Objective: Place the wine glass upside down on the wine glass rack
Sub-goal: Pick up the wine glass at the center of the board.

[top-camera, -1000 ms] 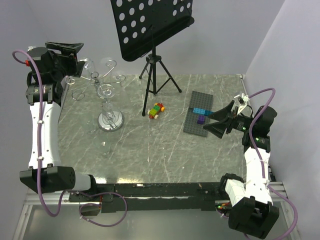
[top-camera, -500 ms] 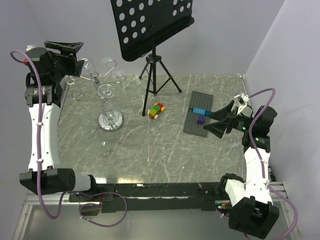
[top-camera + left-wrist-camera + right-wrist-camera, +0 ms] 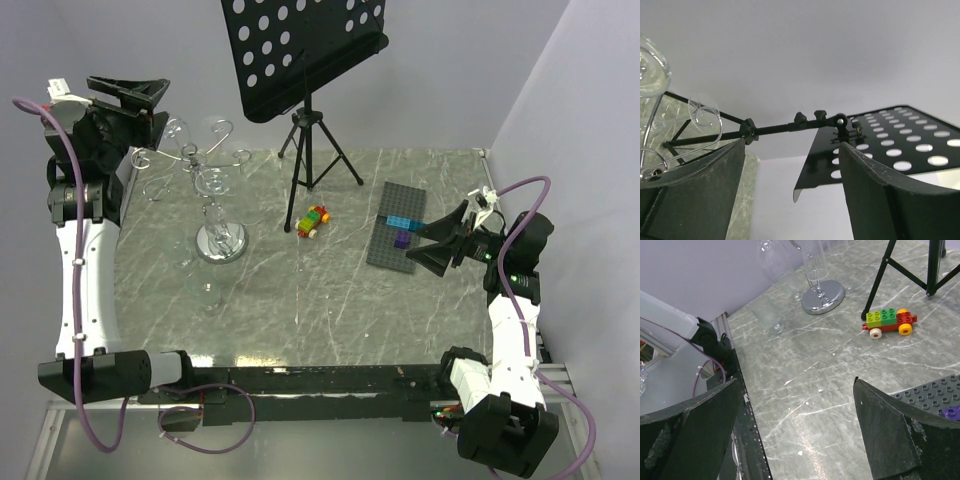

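The chrome wine glass rack (image 3: 220, 243) stands at the table's left, its curled hook arms spread above the post; its round base (image 3: 824, 293) shows in the right wrist view. A clear wine glass (image 3: 179, 133) hangs among the rack's back-left hooks, and its bowl (image 3: 649, 70) is at the left edge of the left wrist view. My left gripper (image 3: 148, 108) is raised just left of that glass, open and empty (image 3: 792, 145), not touching it. My right gripper (image 3: 418, 243) hovers open and empty (image 3: 795, 382) over the right side of the table.
Another clear glass (image 3: 210, 292) stands on the table in front of the rack. A black music stand (image 3: 305, 50) rises at the back centre. A toy brick car (image 3: 313, 221) lies mid-table, and a grey baseplate (image 3: 398, 235) with blue and purple bricks lies under my right gripper.
My left arm has lifted and drawn back to the left, a little away from the rack, its jaws staying open. The right arm has not moved.
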Controlling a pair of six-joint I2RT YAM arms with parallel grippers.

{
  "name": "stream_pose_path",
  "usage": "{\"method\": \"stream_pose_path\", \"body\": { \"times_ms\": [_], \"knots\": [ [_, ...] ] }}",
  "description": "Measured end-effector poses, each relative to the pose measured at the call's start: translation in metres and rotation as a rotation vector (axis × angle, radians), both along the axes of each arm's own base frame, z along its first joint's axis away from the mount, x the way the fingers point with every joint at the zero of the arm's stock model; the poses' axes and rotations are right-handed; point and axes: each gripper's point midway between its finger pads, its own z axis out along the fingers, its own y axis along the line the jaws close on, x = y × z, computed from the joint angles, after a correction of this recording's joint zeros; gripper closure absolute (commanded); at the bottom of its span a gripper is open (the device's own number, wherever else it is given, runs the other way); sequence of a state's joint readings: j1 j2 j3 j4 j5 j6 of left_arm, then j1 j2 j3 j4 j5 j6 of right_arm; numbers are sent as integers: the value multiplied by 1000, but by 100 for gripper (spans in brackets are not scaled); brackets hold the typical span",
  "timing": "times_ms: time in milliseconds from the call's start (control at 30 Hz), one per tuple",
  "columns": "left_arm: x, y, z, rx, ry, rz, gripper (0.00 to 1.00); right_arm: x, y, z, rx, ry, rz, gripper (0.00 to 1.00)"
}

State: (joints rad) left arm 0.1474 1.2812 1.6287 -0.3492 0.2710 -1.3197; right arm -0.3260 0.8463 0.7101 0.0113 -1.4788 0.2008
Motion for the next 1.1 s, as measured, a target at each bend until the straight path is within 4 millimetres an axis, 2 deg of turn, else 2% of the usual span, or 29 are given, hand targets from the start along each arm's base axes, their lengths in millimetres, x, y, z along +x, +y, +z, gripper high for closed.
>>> {"method": "stream_pose_path", "body": {
  "times_ms": [267,433,600,1100],
  "knots": [
    [-21,-20,7,132,-155,-113,6,0,1,-2,3,6,3,0],
    [-41,-35,3,182,-241,-188,4,0,1,-2,4,6,3,0],
    [-54,-42,16,223,-311,-228,0,0,1,-2,2,2,3,0],
    [-111,-48,25,274,-411,-207,3,0,1,-1,1,-2,3,0]
  ]
}}
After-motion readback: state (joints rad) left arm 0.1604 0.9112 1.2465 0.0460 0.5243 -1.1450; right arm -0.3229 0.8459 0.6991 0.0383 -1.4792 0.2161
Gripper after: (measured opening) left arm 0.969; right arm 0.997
